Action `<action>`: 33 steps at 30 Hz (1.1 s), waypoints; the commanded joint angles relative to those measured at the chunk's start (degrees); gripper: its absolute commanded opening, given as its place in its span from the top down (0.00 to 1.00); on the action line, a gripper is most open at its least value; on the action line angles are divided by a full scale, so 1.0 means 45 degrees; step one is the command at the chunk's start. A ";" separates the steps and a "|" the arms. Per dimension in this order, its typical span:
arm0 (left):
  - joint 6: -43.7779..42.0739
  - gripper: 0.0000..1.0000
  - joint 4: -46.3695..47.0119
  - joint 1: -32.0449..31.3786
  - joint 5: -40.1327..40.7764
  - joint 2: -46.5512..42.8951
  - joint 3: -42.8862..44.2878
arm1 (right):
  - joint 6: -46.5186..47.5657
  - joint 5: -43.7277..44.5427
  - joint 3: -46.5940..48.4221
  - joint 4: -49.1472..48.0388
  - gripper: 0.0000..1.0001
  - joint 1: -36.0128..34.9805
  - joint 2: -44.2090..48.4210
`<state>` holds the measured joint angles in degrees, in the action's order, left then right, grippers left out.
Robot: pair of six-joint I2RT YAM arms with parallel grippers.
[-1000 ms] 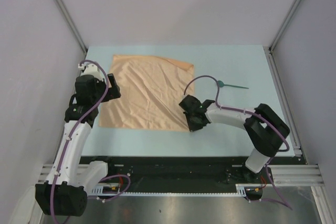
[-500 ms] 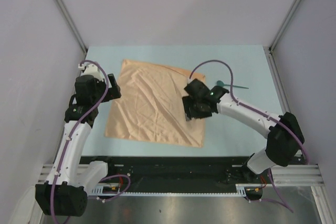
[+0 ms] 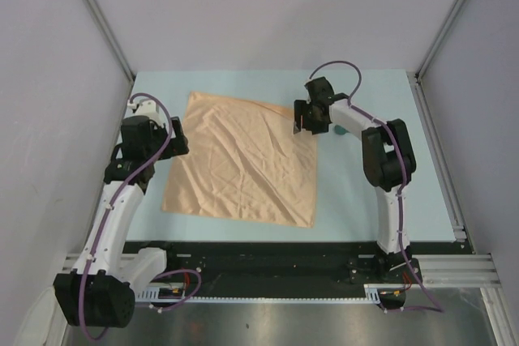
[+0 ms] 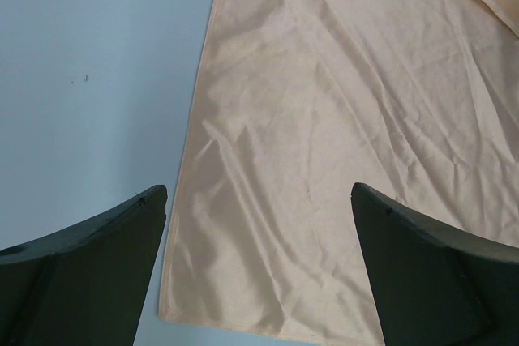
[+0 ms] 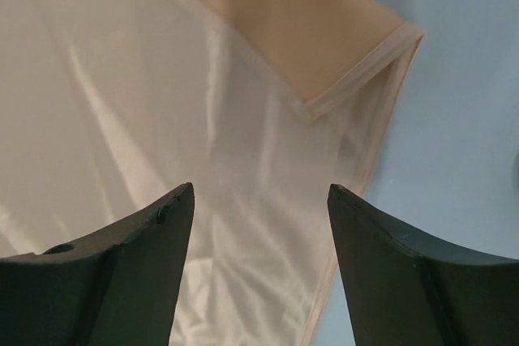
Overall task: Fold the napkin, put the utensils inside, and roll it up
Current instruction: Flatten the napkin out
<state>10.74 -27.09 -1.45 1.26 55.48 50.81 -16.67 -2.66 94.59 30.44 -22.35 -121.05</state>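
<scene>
The peach napkin (image 3: 243, 164) lies flat, its far right corner turned over. The right gripper (image 3: 299, 124) hangs over that corner, jaws spread and empty. The left gripper (image 3: 173, 137), jaws wide apart, is by the napkin's left edge. The teal spoon (image 3: 340, 129) peeks out just right of the napkin, nearest the right gripper.

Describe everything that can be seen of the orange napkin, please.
The napkin is a thin peach-orange cloth with a slight sheen and a narrow sewn hem. It lies spread open and lightly wrinkled on the pale blue table, turned a little askew to its edges. Its far right corner is folded back over itself. The open right tool hangs above that corner; nothing grips the cloth.
</scene>
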 commanded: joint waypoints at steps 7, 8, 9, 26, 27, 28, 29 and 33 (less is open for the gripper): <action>-0.0395 0.00 0.0357 0.0089 0.0072 0.0424 -0.0060 | -0.1022 -0.1890 0.0465 -0.3110 0.33 0.1001 -0.1165; -0.0395 0.00 0.0356 0.0089 0.0072 0.0482 -0.0060 | -0.1236 -0.2103 0.0485 -0.3285 0.34 0.1060 -0.1301; -0.0395 0.00 0.0356 0.0089 0.0053 0.0502 -0.0060 | -0.1354 -0.2221 0.0543 -0.3519 0.35 0.1099 -0.1399; -0.0395 0.00 0.0337 0.0089 -0.0182 0.0736 -0.0079 | -0.3210 -0.3218 0.1460 -0.8185 0.32 0.2231 -0.2728; -0.0395 0.00 0.0337 0.0089 -0.0182 0.0698 -0.0079 | -0.3191 -0.3412 0.1597 -0.8305 0.32 0.2309 -0.2709; -0.0395 0.00 0.0337 0.0089 -0.0182 0.0698 -0.0079 | -0.3094 -0.3530 0.1927 -0.8364 0.32 0.2445 -0.2573; -0.0395 0.00 0.0337 0.0089 -0.0182 0.0698 -0.0099 | -0.2997 -0.3628 0.2104 -0.8307 0.32 0.2505 -0.2456; -0.0551 0.03 0.0881 -0.0222 -0.1155 0.0308 -0.0352 | -0.2255 -0.3609 0.2321 -0.7586 0.32 0.2681 -0.1169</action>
<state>9.93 -26.94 -1.48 0.58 58.59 50.43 -29.43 -17.98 101.60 -1.43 -11.00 -133.10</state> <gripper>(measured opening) 0.990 0.683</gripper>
